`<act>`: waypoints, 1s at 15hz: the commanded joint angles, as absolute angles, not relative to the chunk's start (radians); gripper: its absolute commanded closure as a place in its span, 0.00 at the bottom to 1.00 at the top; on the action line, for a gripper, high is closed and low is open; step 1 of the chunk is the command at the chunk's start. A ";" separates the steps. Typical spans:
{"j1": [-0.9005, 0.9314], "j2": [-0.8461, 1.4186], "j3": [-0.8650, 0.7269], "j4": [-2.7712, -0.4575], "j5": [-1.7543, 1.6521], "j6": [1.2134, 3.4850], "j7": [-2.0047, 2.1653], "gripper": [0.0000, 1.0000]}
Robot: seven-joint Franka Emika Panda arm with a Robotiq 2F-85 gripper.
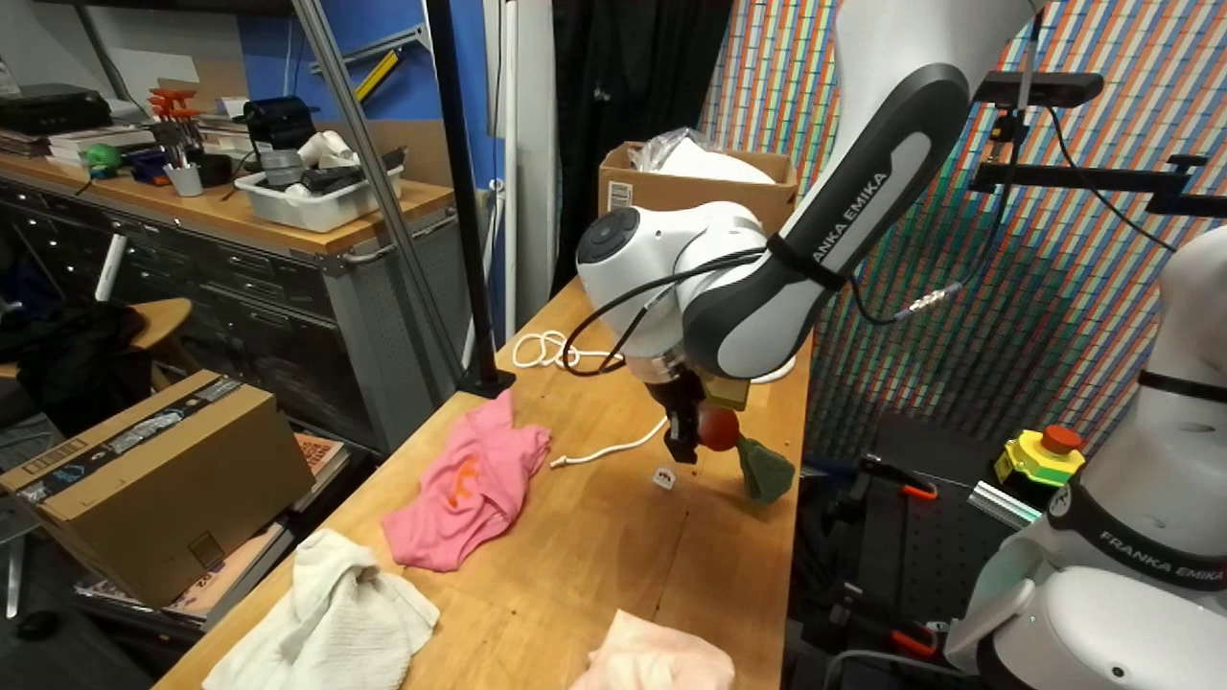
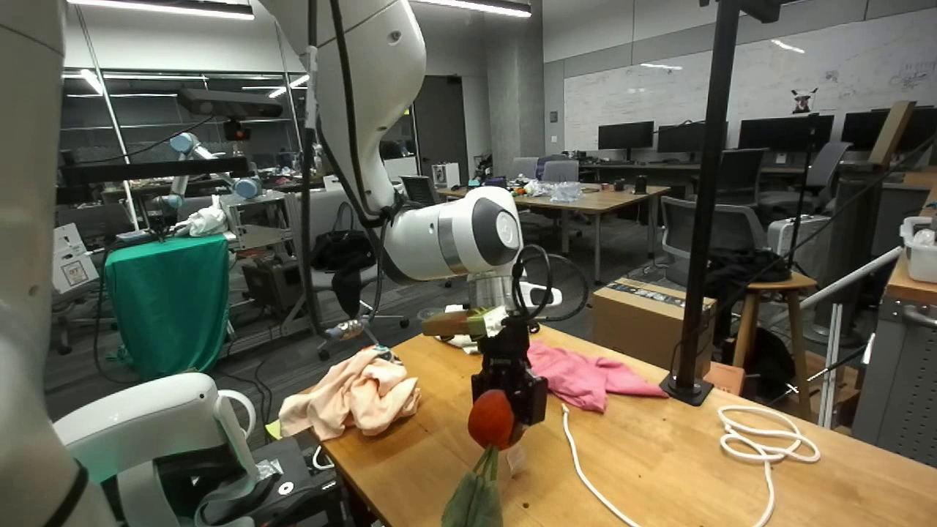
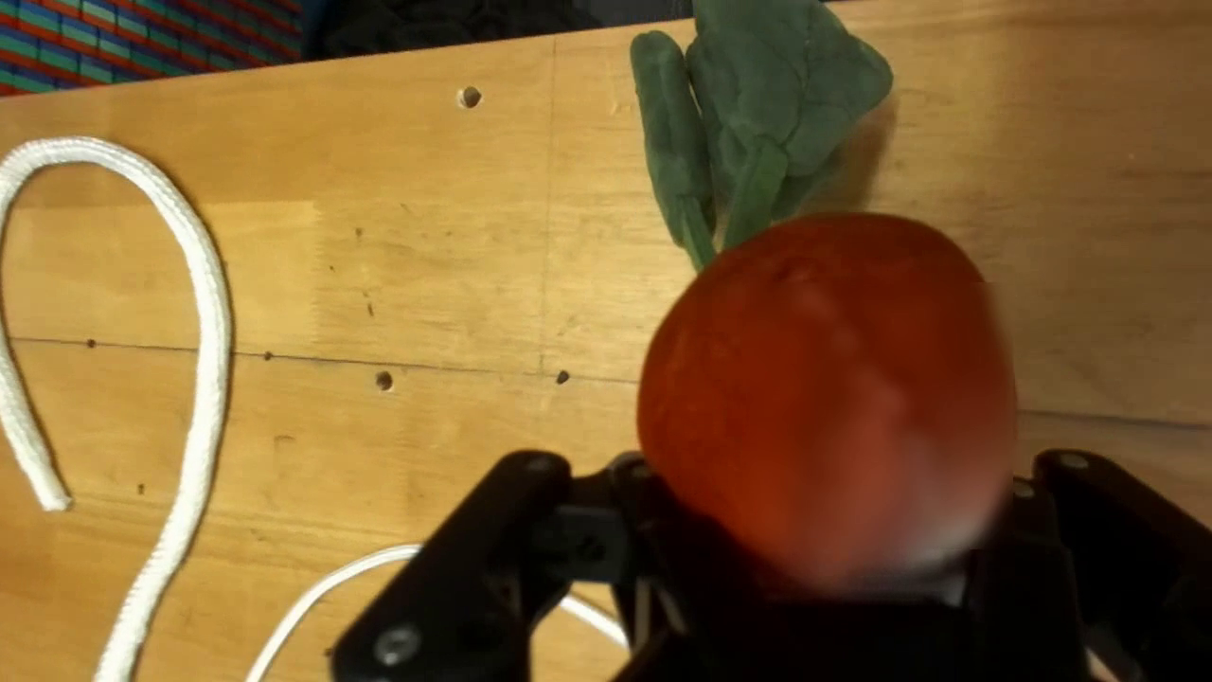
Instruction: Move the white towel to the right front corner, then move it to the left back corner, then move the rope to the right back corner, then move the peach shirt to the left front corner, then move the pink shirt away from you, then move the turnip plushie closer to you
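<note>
Our gripper point(image 1: 682, 445) pinches the turnip point(image 3: 824, 379) opposite its leaves point(image 3: 772, 99), which point to twelve o'clock in the wrist view. We judge it soft, light, best held there.

Robot arms point(image 1: 844, 230), an emergency-stop button point(image 1: 1061, 440), monitors point(image 2: 626, 136) and a whiteboard point(image 2: 651, 95) mark a robotics lab.

From the wrist I see the black gripper point(image 3: 833, 578) clamped on the turnip plushie point(image 3: 814, 379), its red body blurred low down, its green leaves point(image 3: 772, 90) overlapping the far edge of the wooden table point(image 3: 426, 246). At left the white rope point(image 3: 214, 327) loops round, one end showing; whether the thinner white curve point(image 3: 317, 589) passing behind the gripper belongs to it, I can't tell.
</note>
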State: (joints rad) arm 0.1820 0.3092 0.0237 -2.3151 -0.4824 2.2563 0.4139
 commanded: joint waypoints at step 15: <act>0.289 0.415 0.067 -2.367 -0.543 2.356 0.266 0.64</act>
